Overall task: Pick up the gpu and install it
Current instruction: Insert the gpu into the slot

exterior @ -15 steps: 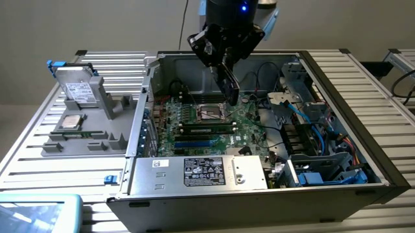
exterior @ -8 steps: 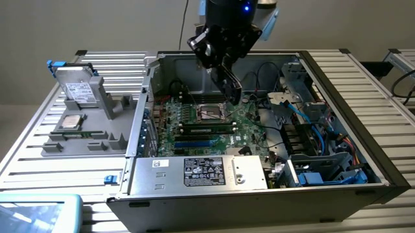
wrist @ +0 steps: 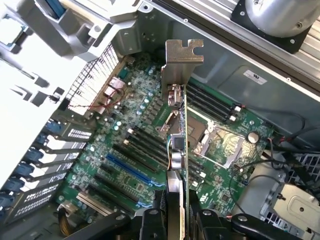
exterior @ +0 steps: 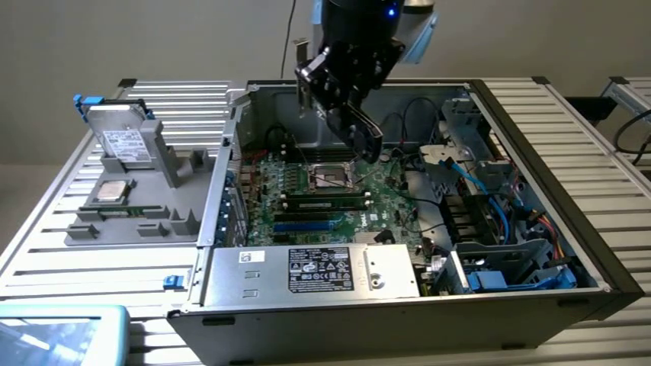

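Note:
The gpu [exterior: 364, 136] hangs tilted in the air over the motherboard [exterior: 325, 183] inside the open computer case. My gripper [exterior: 341, 90] is shut on it from above. In the wrist view the gpu [wrist: 178, 145] shows edge-on, its silver end bracket [wrist: 183, 60] pointing toward the case's rear wall. My gripper [wrist: 176, 226] clamps the card's near end, with black fingers [wrist: 151, 224] on either side. The card is above the board, clear of the blue expansion slot [wrist: 127, 170] and the black slots beside it.
The case [exterior: 529, 152] lies open on a slatted table. A labelled power supply [exterior: 315, 271] sits at its front, with drive cages and cables [exterior: 489, 229] on the exterior view's right. A grey tray [exterior: 133, 221] on the exterior view's left carries a hard drive [exterior: 124, 141] and a processor [exterior: 110, 191].

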Available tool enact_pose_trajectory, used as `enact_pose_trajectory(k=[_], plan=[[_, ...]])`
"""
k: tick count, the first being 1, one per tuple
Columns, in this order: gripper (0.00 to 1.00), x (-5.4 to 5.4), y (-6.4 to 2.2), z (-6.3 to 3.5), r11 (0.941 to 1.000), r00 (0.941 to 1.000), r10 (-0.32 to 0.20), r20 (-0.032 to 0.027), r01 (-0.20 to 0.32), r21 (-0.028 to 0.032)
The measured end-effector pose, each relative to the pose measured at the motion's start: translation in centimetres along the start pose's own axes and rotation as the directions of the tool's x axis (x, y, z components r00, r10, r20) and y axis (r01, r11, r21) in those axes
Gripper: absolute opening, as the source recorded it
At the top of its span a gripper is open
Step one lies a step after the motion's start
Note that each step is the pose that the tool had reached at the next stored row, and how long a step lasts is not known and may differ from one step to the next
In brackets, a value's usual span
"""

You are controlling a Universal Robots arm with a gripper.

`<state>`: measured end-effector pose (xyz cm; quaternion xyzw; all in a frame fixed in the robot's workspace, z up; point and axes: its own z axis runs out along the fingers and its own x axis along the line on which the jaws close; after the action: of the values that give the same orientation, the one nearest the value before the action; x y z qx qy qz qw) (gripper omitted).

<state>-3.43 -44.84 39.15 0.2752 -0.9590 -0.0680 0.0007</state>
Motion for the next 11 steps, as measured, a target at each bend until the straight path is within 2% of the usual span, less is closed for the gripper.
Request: enact_pose_trajectory(k=[5, 7, 11], plan=[[0.28, 0.00, 0.00, 0.01, 0.9960, 0.9959, -0.090, -0.0117, 0.090, -0.0038], [0.28, 0.00, 0.00, 0.02, 0.9921, 0.9920, -0.126, -0.0164, 0.125, -0.0056], [0.28, 0.00, 0.00, 0.04, 0.9805, 0.9802, -0.196, -0.0252, 0.196, -0.0097]])
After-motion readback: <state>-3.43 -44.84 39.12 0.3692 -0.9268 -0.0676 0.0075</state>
